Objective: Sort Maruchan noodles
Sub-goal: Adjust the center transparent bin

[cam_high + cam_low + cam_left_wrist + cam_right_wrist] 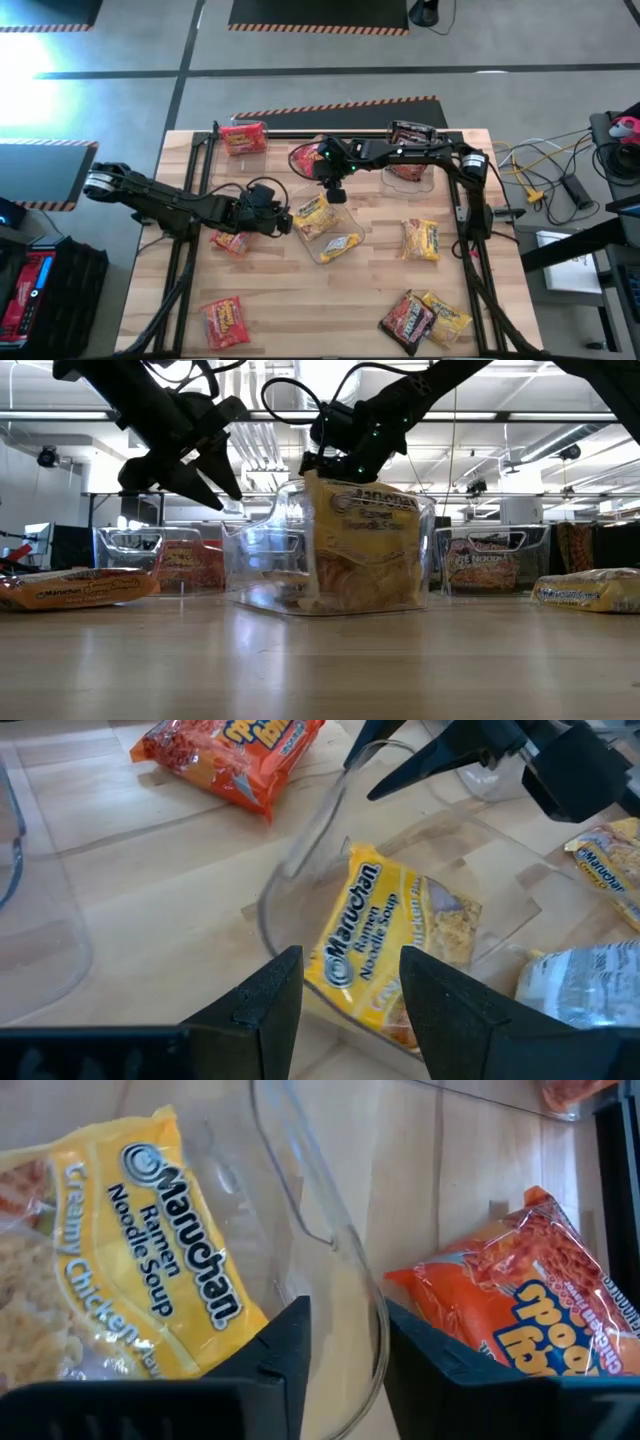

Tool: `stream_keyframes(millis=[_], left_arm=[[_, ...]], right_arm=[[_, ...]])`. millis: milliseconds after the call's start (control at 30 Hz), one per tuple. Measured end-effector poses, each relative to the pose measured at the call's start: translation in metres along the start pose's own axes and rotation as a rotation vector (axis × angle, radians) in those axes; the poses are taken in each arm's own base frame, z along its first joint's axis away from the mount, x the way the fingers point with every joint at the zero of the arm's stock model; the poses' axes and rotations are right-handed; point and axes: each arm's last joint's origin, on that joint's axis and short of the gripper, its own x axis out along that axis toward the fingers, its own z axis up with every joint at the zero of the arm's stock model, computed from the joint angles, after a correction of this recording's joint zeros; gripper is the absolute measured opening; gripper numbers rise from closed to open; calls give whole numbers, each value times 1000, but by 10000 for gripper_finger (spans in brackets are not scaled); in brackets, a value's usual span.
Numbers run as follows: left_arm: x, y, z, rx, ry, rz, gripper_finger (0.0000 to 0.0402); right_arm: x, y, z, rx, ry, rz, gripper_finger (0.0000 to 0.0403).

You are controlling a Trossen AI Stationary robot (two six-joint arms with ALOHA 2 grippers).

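From my remote station this reads as a robotics lab or test hall, not a home. My two arms work a butcher-block wooden table set on a smooth grey concrete floor. Beyond the right claw, past the table's far edge, lies a black mat edged in orange-and-black hazard striping. Out to that claw's right, loose yellow and white cables trail across the floor. Above the left claw, the low view shows an open industrial ceiling with exposed beams and ducts.
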Motion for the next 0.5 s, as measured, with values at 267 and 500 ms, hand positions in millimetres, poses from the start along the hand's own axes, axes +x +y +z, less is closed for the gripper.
stream_keyframes(millis=[267, 500], left_arm=[[0, 1, 0, 4, 2, 4, 152], [0, 1, -1, 8, 5, 8, 152]], right_arm=[[-1, 1, -2, 25, 26, 14, 60], [-2, 0, -4, 120, 42, 15, 45]])
